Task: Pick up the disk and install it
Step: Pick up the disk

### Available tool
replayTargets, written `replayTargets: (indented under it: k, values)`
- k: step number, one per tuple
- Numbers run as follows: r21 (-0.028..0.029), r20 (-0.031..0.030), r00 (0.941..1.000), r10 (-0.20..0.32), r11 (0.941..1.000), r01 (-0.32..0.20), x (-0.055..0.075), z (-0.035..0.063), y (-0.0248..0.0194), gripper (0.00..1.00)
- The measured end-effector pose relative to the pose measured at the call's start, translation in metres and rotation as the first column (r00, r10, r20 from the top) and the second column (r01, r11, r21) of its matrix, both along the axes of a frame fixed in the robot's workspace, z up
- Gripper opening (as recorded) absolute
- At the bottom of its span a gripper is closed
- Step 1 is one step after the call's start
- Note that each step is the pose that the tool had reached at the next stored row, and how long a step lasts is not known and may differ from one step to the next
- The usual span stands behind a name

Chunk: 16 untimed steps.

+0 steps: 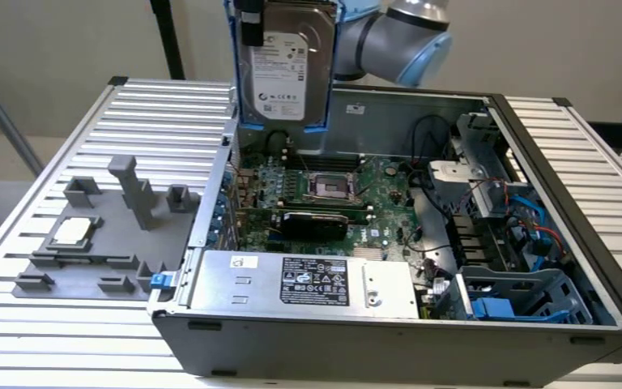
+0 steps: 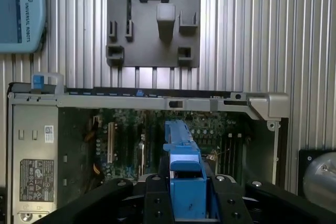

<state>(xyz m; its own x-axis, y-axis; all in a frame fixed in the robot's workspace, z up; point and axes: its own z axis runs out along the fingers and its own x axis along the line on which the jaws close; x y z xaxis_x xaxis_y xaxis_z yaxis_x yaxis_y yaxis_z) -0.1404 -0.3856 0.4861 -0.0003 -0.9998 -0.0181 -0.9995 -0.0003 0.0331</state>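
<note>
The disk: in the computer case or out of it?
Out: the disk hangs on edge in the gripper, above the open case.

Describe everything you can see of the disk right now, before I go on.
The disk is a flat silver-grey metal hard drive with a white printed label, framed by blue plastic carrier rails along both sides and the lower edge. It hangs upright, label facing the exterior camera, lifted clear above the open computer case toward the exterior view's left. The gripper is shut on its upper part; nothing else touches it.
</note>
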Motion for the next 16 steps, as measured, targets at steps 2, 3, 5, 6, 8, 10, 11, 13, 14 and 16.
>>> replayTargets:
  k: [2, 3, 5, 6, 8, 10, 11, 13, 14, 16]
  values:
    - [0.0000, 0.0001, 1.0000, 0.000, 1.0000, 0.000, 0.009, -0.0001, -0.0034, 0.33]
    - [0.0000, 0.0000, 1.0000, 0.000, 1.0000, 0.000, 0.014, 0.0000, -0.0053, 0.33]
    - [-0.0001, -0.0001, 1.0000, 0.000, 1.0000, 0.000, 0.023, 0.0000, -0.0087, 0.33]
    - [-0.0001, -0.0001, 1.0000, 0.000, 1.0000, 0.000, 0.027, 0.0000, -0.0104, 0.33]
    - [0.0000, -0.0001, 1.0000, 0.000, 1.0000, 0.000, 0.036, -0.0001, -0.0139, 0.33]
    - [-0.0001, -0.0001, 1.0000, 0.000, 1.0000, 0.000, 0.046, -0.0001, -0.0175, 0.33]
    - [-0.0001, 0.0000, 1.0000, 0.000, 1.0000, 0.000, 0.050, -0.0001, -0.0192, 0.33]
    - [-0.0001, 0.0000, 1.0000, 0.000, 1.0000, 0.000, 0.059, -0.0001, -0.0226, 0.33]
    - [0.0000, 0.0000, 1.0000, 0.000, 1.0000, 0.000, 0.063, -0.0002, -0.0244, 0.33]
    - [0.0000, 0.0000, 1.0000, 0.000, 1.0000, 0.000, 0.073, -0.0002, -0.0279, 0.33]
